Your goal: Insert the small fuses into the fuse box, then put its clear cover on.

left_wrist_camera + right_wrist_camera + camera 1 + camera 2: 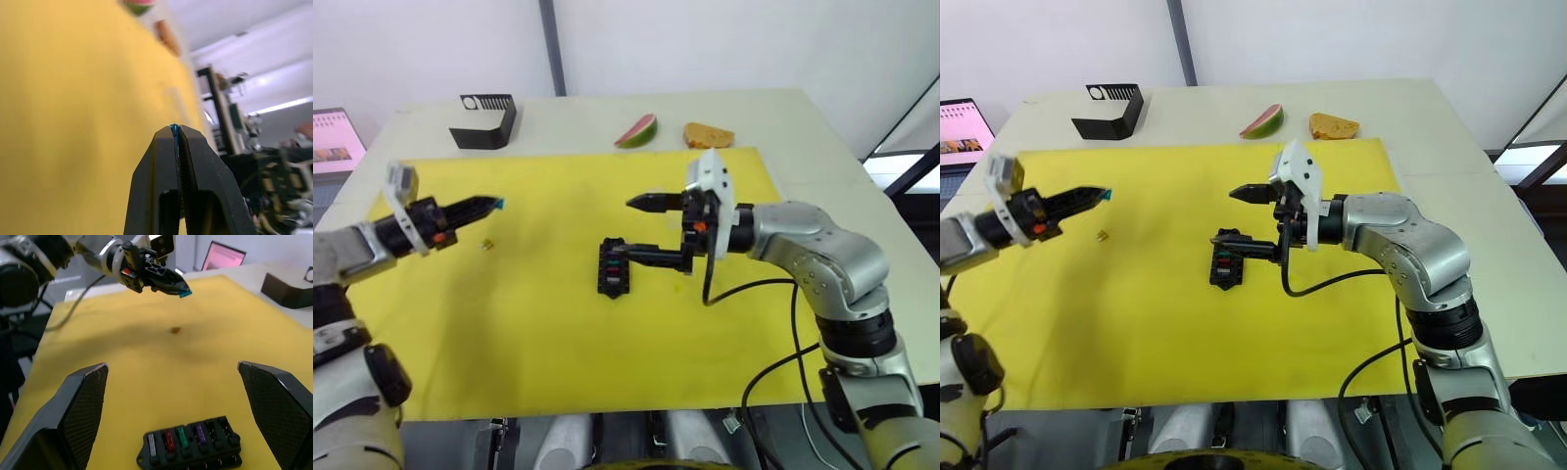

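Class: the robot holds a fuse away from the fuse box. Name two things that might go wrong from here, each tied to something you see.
1. The left gripper pinches the teal fuse only at its fingertips, so it might slip or twist out.
2. The right gripper is open, one finger over the fuse box; the arriving left gripper might bump it. The amber fuse lies loose on the yellow mat.

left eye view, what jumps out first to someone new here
The bright yellow mat covers most of the table. The left hand hangs above it, pinching a teal fuse. Near the middle lies the black fuse box, the right hand open wide well above it, with a melon slice beyond the mat.
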